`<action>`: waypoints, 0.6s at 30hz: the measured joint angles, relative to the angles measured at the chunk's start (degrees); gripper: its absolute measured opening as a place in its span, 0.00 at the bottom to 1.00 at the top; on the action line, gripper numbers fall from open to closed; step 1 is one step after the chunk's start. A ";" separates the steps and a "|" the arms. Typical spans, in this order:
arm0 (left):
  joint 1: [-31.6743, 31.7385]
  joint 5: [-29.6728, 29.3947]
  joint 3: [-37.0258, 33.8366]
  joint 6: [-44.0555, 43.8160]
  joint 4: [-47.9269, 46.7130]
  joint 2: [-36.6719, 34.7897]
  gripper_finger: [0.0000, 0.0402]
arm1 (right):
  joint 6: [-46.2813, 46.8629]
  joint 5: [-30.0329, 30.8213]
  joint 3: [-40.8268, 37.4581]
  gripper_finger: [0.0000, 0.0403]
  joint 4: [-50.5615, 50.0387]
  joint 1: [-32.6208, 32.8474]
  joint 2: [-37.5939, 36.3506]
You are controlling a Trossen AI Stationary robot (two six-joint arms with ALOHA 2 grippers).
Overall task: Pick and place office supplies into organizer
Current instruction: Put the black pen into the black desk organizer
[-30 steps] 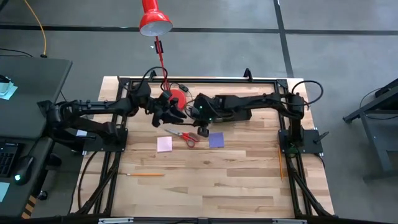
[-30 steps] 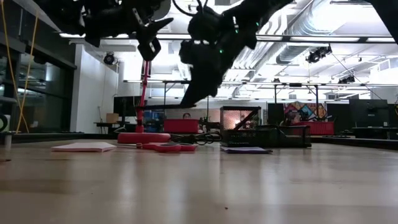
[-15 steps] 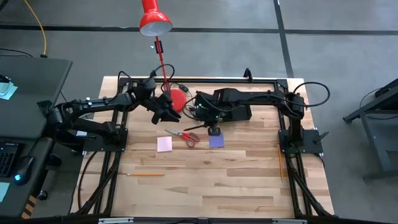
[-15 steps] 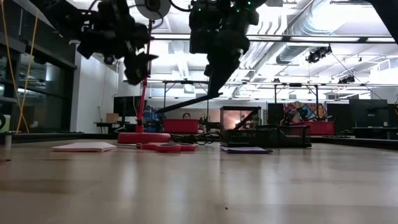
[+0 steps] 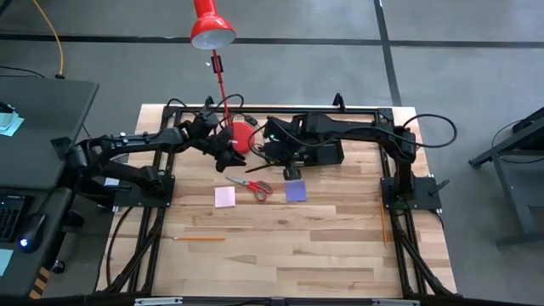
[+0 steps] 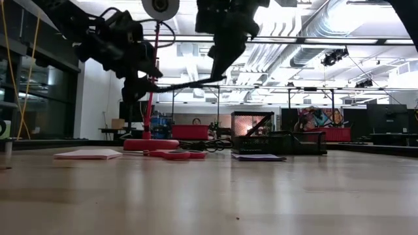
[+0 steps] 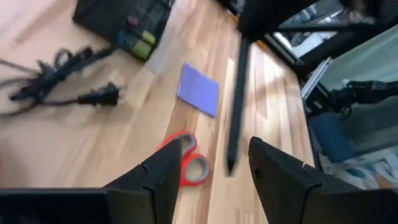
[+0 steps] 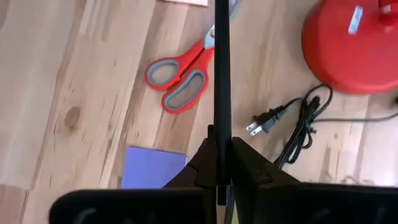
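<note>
My right gripper (image 8: 222, 148) hangs above the table's far middle, shut on a black pen (image 8: 222, 81). In the low view the pen (image 6: 189, 81) lies almost level, pointing toward my left gripper (image 6: 135, 83). My left gripper (image 7: 217, 180) is open; the pen's free end (image 7: 231, 163) shows between its fingers, with no touch visible. Red-handled scissors (image 5: 252, 184), a pink pad (image 5: 224, 196) and a purple pad (image 5: 295, 189) lie flat on the wood. One orange pencil (image 5: 200, 239) lies near the front. The black organizer (image 6: 277, 142) stands at the far side. My right gripper pinches the black pen near one end (image 8: 222, 134) between its two fingers. The pen runs straight out from the fingertips, crosswise to the fingers. It is lifted clear of the table and nearly level, its free end toward the table's left.
The lamp's round red base (image 5: 242, 134) and a black cable with plug (image 8: 292, 124) sit close behind both grippers. A second orange pencil (image 5: 383, 223) lies by the right arm's frame. Bare wood stretches across the table's near half.
My right gripper rose and tipped, and the pen, still almost level, is now higher above the table. My left gripper came down from high up and toward the pen's free end. Scissors and pads stayed put.
</note>
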 joint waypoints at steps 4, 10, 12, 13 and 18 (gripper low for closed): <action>-0.67 4.40 0.00 -0.13 2.53 1.51 0.43 | -0.94 1.15 0.65 0.02 -0.04 1.72 0.00; -3.19 5.99 0.00 -0.28 3.44 2.56 0.43 | -0.88 1.62 0.65 0.02 0.31 2.92 0.00; -4.20 6.15 0.00 -0.39 3.44 2.56 0.43 | -0.68 1.62 0.65 0.02 0.36 2.92 0.00; -4.55 6.42 0.00 -0.54 3.54 2.56 0.43 | -0.68 1.72 0.65 0.02 0.40 2.92 0.00; -6.99 6.28 0.00 -1.64 4.12 2.99 0.43 | -0.65 2.11 0.65 0.02 1.75 2.90 0.00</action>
